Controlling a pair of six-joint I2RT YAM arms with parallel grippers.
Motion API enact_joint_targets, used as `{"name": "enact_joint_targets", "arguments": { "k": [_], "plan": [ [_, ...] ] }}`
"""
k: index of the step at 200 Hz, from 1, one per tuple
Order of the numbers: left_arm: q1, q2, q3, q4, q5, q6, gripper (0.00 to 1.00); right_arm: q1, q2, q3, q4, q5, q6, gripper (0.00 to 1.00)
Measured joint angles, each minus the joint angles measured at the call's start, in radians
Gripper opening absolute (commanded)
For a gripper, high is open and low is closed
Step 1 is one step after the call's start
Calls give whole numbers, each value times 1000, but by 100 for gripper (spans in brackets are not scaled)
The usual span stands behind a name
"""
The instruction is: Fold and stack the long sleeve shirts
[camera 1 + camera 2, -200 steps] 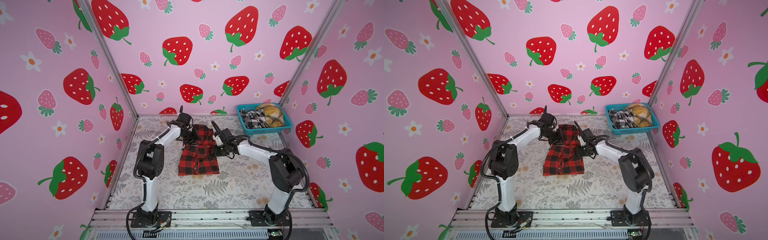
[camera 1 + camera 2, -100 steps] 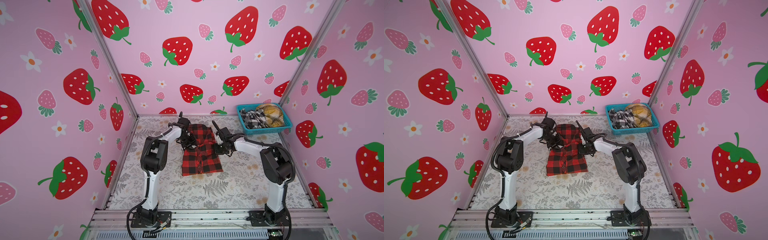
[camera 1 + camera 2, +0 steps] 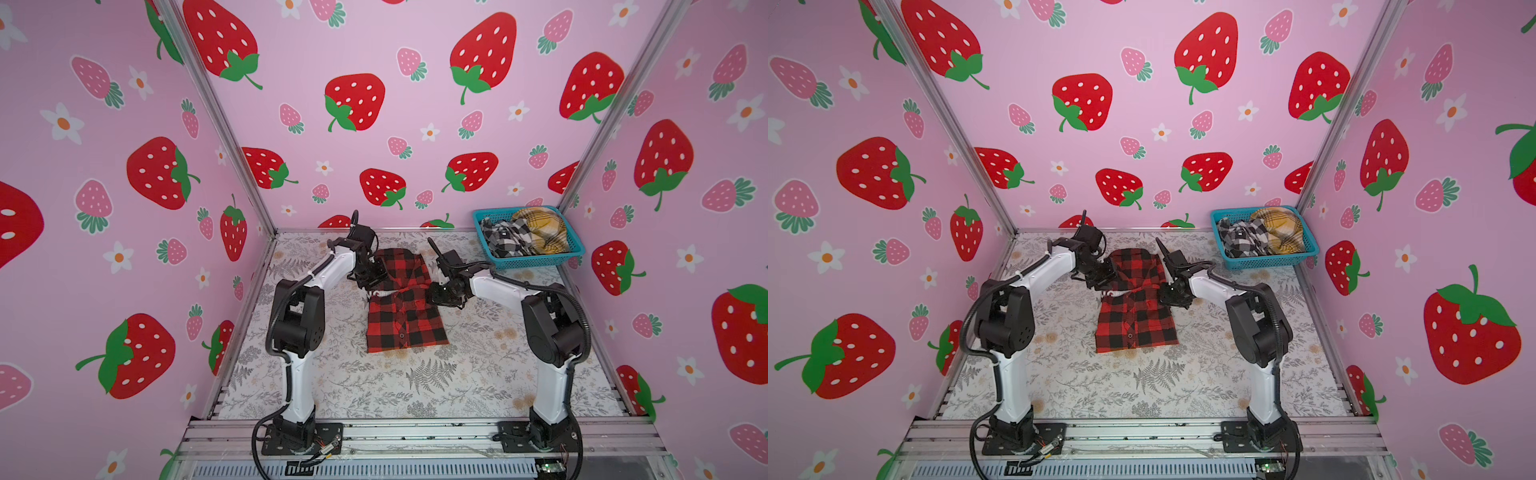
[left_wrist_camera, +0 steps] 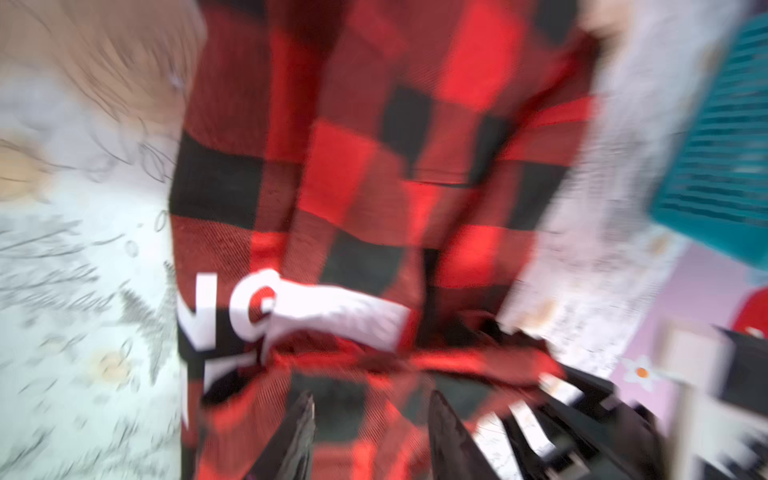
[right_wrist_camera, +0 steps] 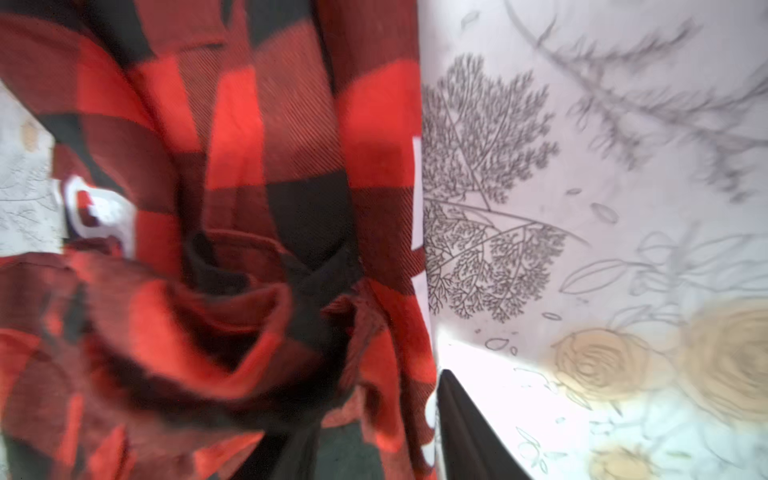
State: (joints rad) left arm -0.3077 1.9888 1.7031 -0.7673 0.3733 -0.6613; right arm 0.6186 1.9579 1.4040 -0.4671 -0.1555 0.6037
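A red-and-black checked long sleeve shirt (image 3: 405, 320) (image 3: 1133, 320) lies partly folded in the middle of the table, with white letters (image 3: 380, 294) showing on black near its chest. My left gripper (image 3: 368, 280) (image 3: 1100, 282) is at its upper left edge. In the blurred left wrist view that gripper (image 4: 372, 411) is open over the red fabric (image 4: 374, 166). My right gripper (image 3: 436, 293) (image 3: 1167, 297) is at the upper right edge. In the right wrist view it (image 5: 374, 436) stands open astride a bunched fold of the shirt (image 5: 249, 145).
A turquoise basket (image 3: 536, 261) (image 3: 1266, 262) (image 4: 715, 145) stands at the back right corner. It holds a black-and-white checked shirt (image 3: 505, 239) (image 3: 1239, 239) and a mustard plaid shirt (image 3: 540, 230) (image 3: 1281, 230). Pink strawberry walls close three sides. A metal rail (image 3: 415, 432) runs along the front.
My right arm's elbow has drawn in closer to the shirt. The shirt's body has slid slightly to the right. Both grippers remain at its upper part.
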Motion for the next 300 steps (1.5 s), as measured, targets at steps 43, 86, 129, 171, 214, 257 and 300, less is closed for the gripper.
{"name": "enact_joint_targets", "arguments": {
  "k": [43,86,129,171,214,257,300],
  "plan": [
    [-56,-235,-138,47,23,-26,29,7,-96,46,-37,26,-21,27],
    [-44,-125,-270,113,84,-54,27,40,-60,77,-7,-41,-21,20],
    [54,29,-263,181,99,-69,26,36,122,148,34,-63,-21,15],
    [47,55,-316,240,73,-49,26,-1,207,191,63,-78,-17,34],
    [39,36,-334,246,62,-2,32,-3,185,191,53,-104,-40,51],
    [22,-130,-311,138,-54,15,39,23,1,175,-41,-59,-86,53],
    [-117,-305,-309,172,-36,-48,23,85,-140,86,-54,-35,-102,30]
  ]
}}
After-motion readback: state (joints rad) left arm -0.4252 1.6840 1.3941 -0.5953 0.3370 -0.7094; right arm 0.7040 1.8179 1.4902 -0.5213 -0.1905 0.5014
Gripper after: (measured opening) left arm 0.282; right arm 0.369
